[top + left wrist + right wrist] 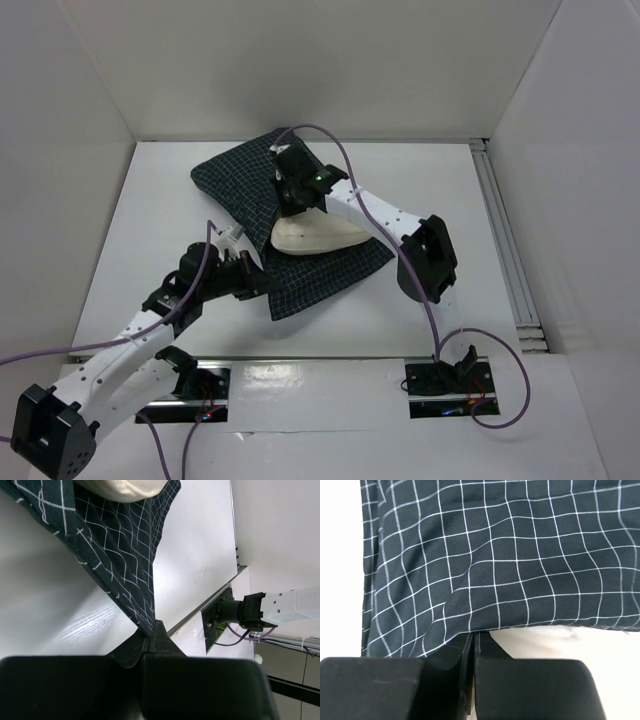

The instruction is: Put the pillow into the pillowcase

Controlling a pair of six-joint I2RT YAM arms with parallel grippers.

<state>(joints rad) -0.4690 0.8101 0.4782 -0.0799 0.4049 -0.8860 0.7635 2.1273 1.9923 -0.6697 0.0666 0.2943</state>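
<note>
The dark checked pillowcase [245, 180] lies across the middle of the table, and the cream pillow [312, 236] sticks out of its open mouth. My right gripper [290, 195] is shut on the pillowcase's upper hem; in the right wrist view the checked cloth [490, 565] runs into the closed jaws with the pillow [545, 640] just beneath. My left gripper [250, 272] is shut on the lower hem near the front left; in the left wrist view the pillowcase [120, 545] stretches up from the closed fingertips and the pillow [125, 487] shows at the top.
White walls enclose the table on the left, back and right. A metal rail [505, 250] runs along the right side. The arm bases [445, 385] and purple cables sit at the near edge.
</note>
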